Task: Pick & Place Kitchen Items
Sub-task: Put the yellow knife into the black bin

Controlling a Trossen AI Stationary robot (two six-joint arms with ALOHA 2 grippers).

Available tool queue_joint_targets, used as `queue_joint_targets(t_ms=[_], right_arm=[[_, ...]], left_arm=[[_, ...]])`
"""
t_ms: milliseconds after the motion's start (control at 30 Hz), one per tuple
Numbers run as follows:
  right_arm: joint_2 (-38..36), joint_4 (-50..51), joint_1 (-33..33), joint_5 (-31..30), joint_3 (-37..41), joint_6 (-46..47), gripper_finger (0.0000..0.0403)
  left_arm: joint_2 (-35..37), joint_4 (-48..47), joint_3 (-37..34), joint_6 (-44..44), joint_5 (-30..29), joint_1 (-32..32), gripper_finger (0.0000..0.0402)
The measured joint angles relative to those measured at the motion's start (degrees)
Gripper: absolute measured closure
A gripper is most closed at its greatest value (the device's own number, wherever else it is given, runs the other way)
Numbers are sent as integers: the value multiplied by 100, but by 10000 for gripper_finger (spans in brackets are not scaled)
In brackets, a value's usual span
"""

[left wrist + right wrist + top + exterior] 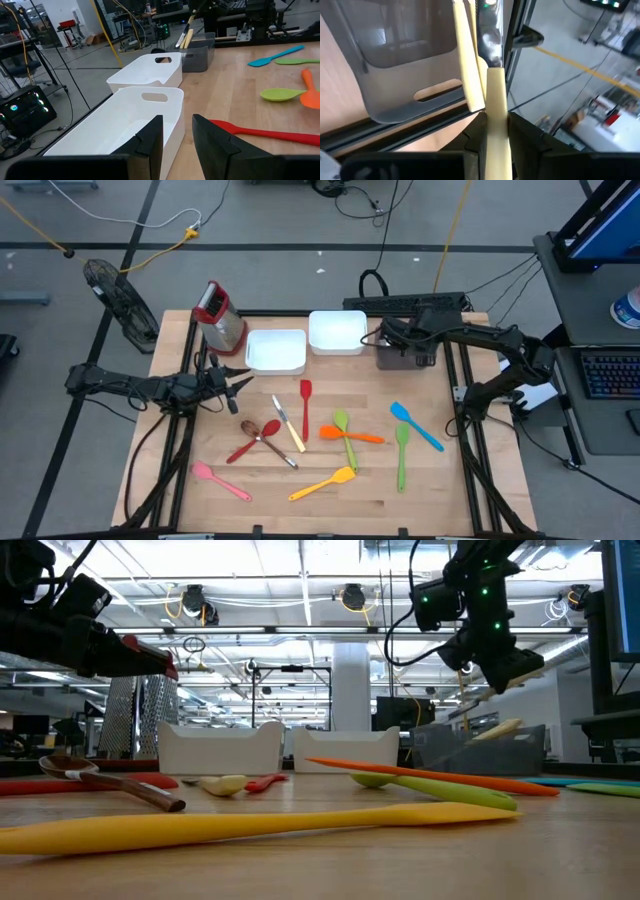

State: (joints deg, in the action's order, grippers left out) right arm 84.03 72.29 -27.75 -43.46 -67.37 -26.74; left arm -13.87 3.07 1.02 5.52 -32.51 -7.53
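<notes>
My wooden surface (420, 480) carries two white trays (275, 351) side by side along its far edge, a dark grey bin (405, 358) just right of them, and a red-topped metal grater (219, 315) at the far left corner. I can read no brand, label or writing on any of them.

My right hand (495, 122) hangs over the grey bin, its fingers closed narrowly on the pale handle of a knife (496, 105), whose steel blade points down toward the bin; two other pale-handled utensils (465, 60) already stand in there.

My left hand (177, 135) hovers well above the table beside the nearer white tray, fingers a little apart and holding nothing.

The other utensils lie loose mid-surface: a red spatula (305, 402), a pale-handled knife (289, 426), a red spoon (256, 440) crossing a brown spoon (262, 437), a pink spatula (221, 481), a yellow spatula (322, 483), an orange spatula (352, 434) across a green spoon (345, 436), a second green spoon (402, 454), and a blue spatula (416, 426).
</notes>
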Motion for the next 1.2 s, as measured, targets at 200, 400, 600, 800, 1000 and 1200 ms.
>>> queue_joint_targets(t_ms=[200, 400, 600, 800, 1000, 1200], right_arm=[[10, -181, -45, 15, 0, -544, 346], [260, -219, -225, 20, 4, -619, 346], [536, -360, -262, 45, 4, -743, 346], [769, -365, -297, 632, 4, -587, 346], [1021, -389, -297, 750, 4, -398, 346], [1159, -418, -295, 1064, 4, -252, 346]], left_arm=[[-1, 0, 2, 2, 0, -1, 295], [-2, 0, 2, 2, 0, -1, 295], [-2, 0, 2, 2, 0, 0, 295], [0, -8, 2, 2, 0, -1, 295], [0, -26, 3, 2, 0, 0, 295], [0, -28, 4, 20, -1, -2, 295]])
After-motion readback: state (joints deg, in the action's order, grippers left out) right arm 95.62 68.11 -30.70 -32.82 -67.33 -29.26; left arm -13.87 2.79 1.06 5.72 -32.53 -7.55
